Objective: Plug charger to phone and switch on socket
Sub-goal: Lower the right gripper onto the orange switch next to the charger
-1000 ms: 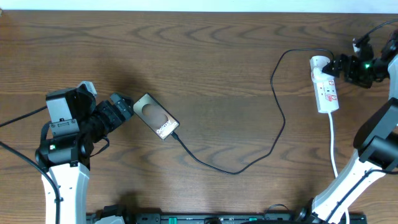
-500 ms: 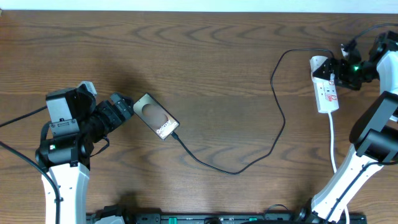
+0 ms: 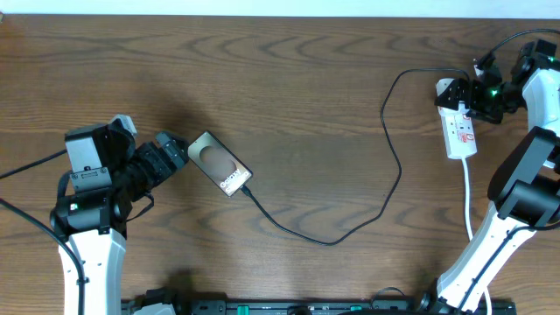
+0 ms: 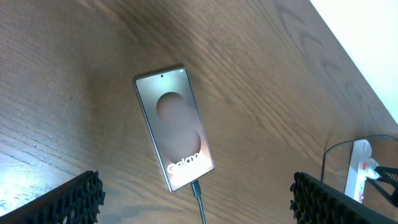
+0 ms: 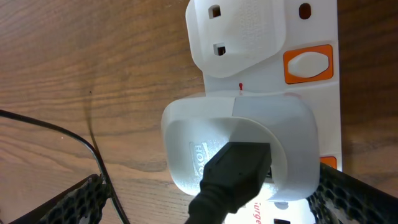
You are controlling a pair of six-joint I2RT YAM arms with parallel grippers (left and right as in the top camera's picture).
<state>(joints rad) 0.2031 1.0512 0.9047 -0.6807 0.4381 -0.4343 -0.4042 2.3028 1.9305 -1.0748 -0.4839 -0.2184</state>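
Observation:
The bronze phone [image 3: 220, 164] lies flat left of centre, and its lettered end [image 4: 186, 167] has the charger's connector [image 4: 198, 190] seated in it. The black charger cable [image 3: 332, 242] loops right to a white adapter [image 5: 242, 140] plugged into the socket [image 3: 461, 131]. My left gripper [image 3: 178, 149] is open just left of the phone, its fingers [image 4: 68, 202] wide apart and touching nothing. My right gripper [image 3: 468, 94] is open over the adapter end of the socket, with its fingers [image 5: 364, 199] on either side of the adapter. An orange switch [image 5: 309, 63] sits beside the free outlet.
The socket's white cord [image 3: 468, 201] trails down towards the table's front edge. Behind the socket, the table's back edge [image 3: 280, 15] meets a white surface. A second orange switch [image 5: 328, 163] peeks out beside the adapter. Bare wood lies between the phone and the socket.
My right gripper has shifted left, from beside the socket to over its adapter end. The left arm, phone and cable have not moved.

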